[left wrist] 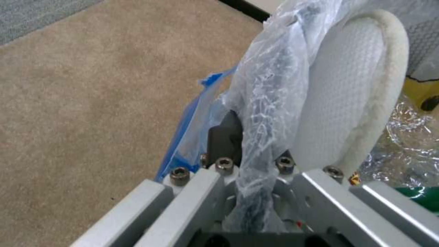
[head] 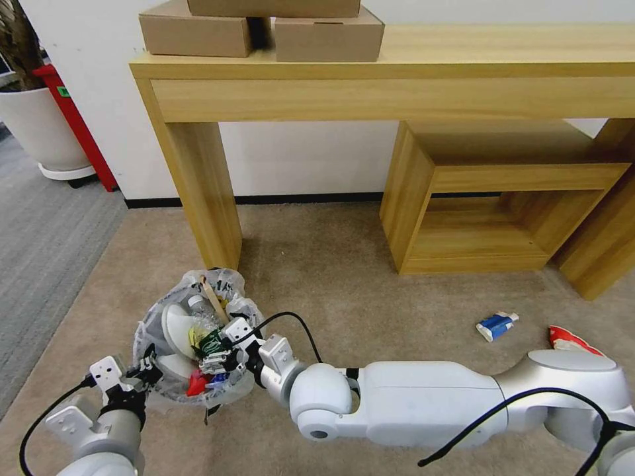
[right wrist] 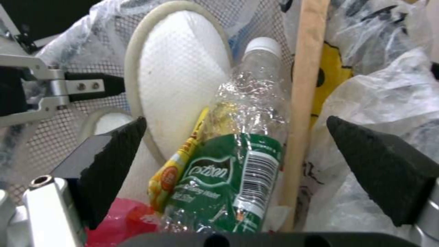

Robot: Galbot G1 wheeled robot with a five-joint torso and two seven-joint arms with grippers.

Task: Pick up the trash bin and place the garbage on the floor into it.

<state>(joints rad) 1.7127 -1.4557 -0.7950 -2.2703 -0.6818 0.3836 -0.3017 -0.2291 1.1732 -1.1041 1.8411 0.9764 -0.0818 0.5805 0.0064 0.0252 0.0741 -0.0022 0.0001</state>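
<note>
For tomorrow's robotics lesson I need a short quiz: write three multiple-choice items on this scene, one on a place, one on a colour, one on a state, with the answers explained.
1. Where does the blue-white tube lie?
A. In the trash bin
B. On the floor
C. On the wooden table

2. What colour is the plastic bottle label?
A. Green
B. Purple
C. Orange

3. How is the right gripper?
A. Shut on the wooden stick
B. Shut on a slipper
C. Open over the bin

Answers:
1 B: it rests on the floor, apart from the trash bin.
2 A: the label is green.
3 C: its jaws stand apart above the bottle; the left gripper clamps the bin's rim.
</note>
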